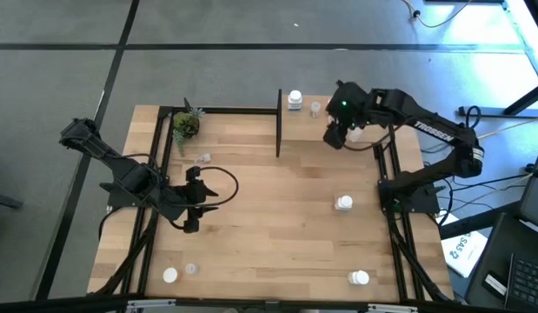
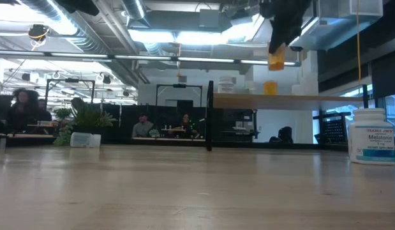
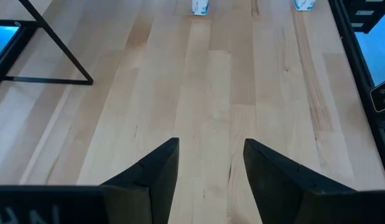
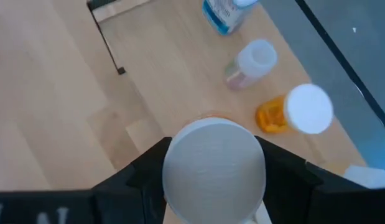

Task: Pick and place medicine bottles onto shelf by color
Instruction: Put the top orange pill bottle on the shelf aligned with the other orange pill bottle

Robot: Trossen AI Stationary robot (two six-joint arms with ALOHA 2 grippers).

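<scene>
Orange bottle (image 4: 214, 168) was pinched in the right gripper (image 4: 214, 177), hanging cap-up above the shelf (image 2: 274, 101), likely to join the orange bottle (image 4: 295, 112) standing there. Clear bottle (image 4: 253, 62) and white bottle (image 4: 223, 12) stood beyond, not blocking. Left gripper (image 3: 211, 174), spread and empty, waited over the worktop (image 3: 211, 81), well apart from the shelf.

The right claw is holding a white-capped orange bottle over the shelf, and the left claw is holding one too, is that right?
Not quite. The right claw does grip the orange bottle above the shelf, but the left claw holds nothing: the left wrist view shows bare table between its open fingers.
</scene>
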